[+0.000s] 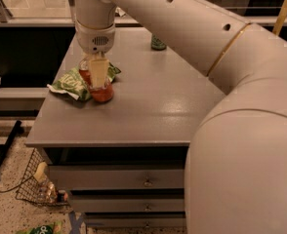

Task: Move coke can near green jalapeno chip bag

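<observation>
My claw [99, 82] stands low over the left part of the grey table [153, 106], closed on the coke can [103, 92]; one pale finger [98, 71] runs down the can's near face, while the other is hidden behind it; the red can is upright or close to it, its base at the table top, though I cannot tell whether it rests there or hangs just clear; the chip bag [71, 84] lies flat and crumpled just to the can's left, touching it as far as I can see, with a green corner of the bag showing past the can on the right; a white flap of the bag points toward the table's left edge; can and bag are both near that edge, about midway between front and back; the arm [182, 28] sweeps in from the right foreground, crosses above the table and turns down into the wrist above the claw; at the far side of the table a green can [158, 44] stands well apart from the pair, its upper part covered by the arm; below the table top are drawers [133, 179] with small knobs; on the speckled floor to the left sits a wire basket [33, 182] with small items in it.
</observation>
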Controlling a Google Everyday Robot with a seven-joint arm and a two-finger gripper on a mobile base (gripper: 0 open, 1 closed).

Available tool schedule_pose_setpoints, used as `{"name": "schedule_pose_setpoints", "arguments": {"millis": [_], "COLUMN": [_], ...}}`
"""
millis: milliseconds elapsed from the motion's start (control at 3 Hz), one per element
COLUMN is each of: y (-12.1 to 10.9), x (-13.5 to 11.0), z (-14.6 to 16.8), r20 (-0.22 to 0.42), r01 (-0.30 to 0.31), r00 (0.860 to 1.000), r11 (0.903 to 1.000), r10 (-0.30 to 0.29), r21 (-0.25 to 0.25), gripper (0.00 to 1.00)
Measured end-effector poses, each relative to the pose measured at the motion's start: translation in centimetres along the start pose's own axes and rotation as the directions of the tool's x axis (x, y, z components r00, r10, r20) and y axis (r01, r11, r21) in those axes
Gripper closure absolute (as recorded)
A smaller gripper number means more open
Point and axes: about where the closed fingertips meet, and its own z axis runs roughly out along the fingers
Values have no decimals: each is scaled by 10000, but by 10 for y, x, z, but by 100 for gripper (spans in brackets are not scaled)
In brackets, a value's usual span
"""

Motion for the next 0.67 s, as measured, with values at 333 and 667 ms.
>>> {"name": "schedule_pose_setpoints", "arguments": {"millis": [333, 667], "y": [-1, -4], "x": [0, -2], "z": [-3, -2], "r20": [-2, 53], "r01": [-4, 4], "r00": [10000, 10000], "r11": [10000, 10000], "r10": [4, -4], "r21": [0, 98], "gripper": [100, 84]}}
